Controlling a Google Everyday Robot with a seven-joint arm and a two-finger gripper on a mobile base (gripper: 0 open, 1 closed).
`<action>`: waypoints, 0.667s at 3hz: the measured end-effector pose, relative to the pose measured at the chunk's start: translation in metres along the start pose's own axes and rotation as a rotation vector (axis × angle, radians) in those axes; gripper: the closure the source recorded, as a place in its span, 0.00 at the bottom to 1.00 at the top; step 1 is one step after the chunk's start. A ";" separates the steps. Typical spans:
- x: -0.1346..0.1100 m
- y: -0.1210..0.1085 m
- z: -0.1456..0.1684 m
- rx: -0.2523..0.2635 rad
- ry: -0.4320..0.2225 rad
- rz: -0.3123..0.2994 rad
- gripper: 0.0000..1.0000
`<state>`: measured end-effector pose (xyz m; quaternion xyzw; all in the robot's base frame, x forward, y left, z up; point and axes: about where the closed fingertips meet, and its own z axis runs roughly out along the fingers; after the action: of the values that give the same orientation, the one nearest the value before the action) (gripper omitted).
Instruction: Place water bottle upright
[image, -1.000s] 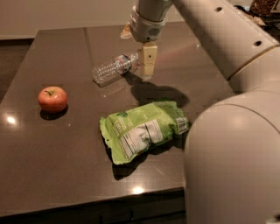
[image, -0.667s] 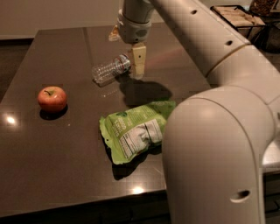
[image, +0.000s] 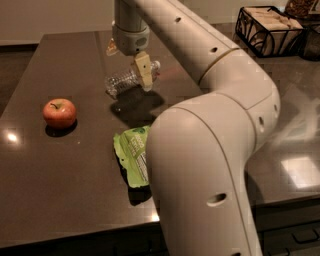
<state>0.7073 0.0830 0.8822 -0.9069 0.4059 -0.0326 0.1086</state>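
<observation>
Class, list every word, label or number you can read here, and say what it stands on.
Nothing here can be read.
Green bag: white printed panel, too blurred to read.
Water bottle: nothing legible; the gripper hangs just over it.

From my console, the gripper (image: 131, 64) hangs above the far side of the table (image: 60, 200), masking the middle of the water bottle (image: 119, 83). The arm (image: 210, 165) hides the right half of the green bag (image: 131, 155) and itself runs off the bottom edge.

One water bottle (image: 122, 82), one apple (image: 59, 113), one green pouch (image: 132, 155), one wire basket (image: 265, 27), and one pincer (image: 128, 70) over the bottle.
</observation>
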 end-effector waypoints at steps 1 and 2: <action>0.004 -0.012 0.013 -0.033 0.041 -0.009 0.00; 0.020 -0.021 0.027 -0.048 0.074 0.042 0.00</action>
<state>0.7401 0.0862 0.8605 -0.8987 0.4291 -0.0540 0.0727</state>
